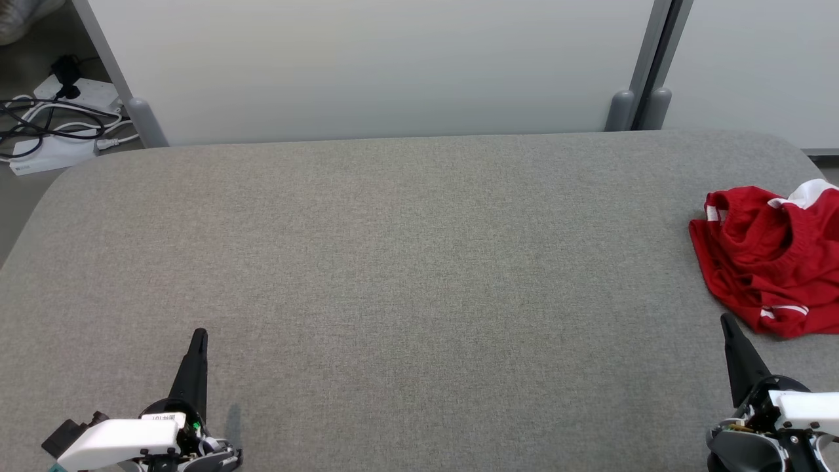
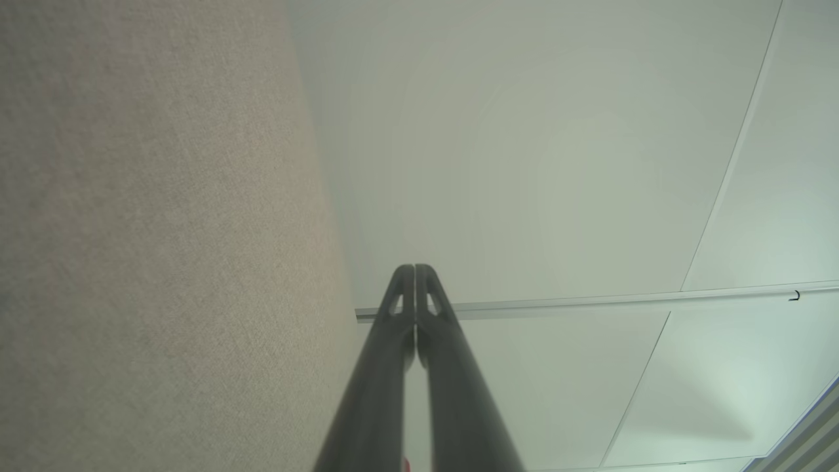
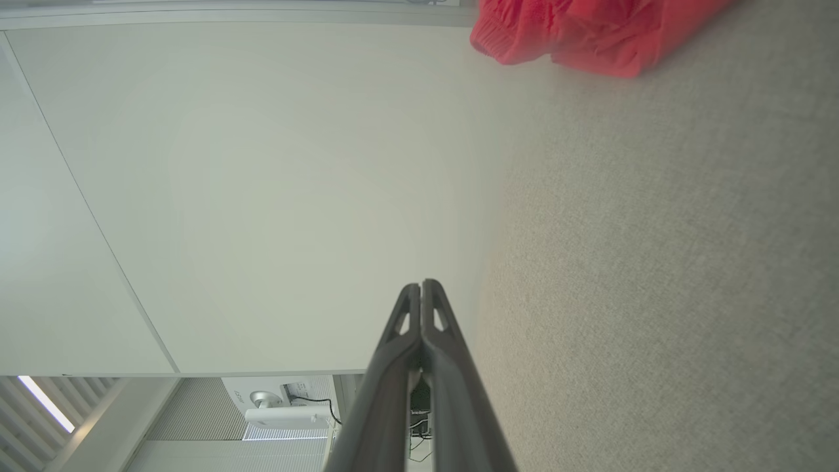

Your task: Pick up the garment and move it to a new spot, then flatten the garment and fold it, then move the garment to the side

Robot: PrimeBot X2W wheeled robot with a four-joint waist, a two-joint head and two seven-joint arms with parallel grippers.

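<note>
- Left claw (image 1: 198, 335), one: two long dark matte fingers tapering to a point, pressed together along their length with nothing between them. It sits at 7 o'clock in the head view over bare cloth. A white glossy housing with a small printed label lies behind it.
- Right claw (image 1: 726, 321), one: the same dark tapered pair, tips pressed together and pinching nothing, at 5 o'clock. The wrist view shows a small cut-out slot near each fingertip.
- Tabletop (image 1: 419, 275), one: covered in grey woven cloth with a fine, even grain. It is broad, with rounded far corners.
- Garment (image 1: 773, 262), one: red soft fabric in a crumpled heap, with a gathered ribbed band at its top edge. Two thin white stripes show near the hem, and there is a white patch at the far side. It lies on the tabletop at 3 o'clock, partly cut off by the picture's edge. It is near the right claw's tip and beyond it, not touching.
- Post feet (image 1: 621, 108), three: grey, smooth, round-topped. One is at 11 o'clock and a touching pair is at 1 o'clock.
- Wall panels (image 1: 393, 65), two: pale, flat and matte, standing past the far edge at 12 o'clock.
- Power strips (image 1: 39, 157), two: white plastic blocks on the floor at 10 o'clock, with black and white cables looped over them.
</note>
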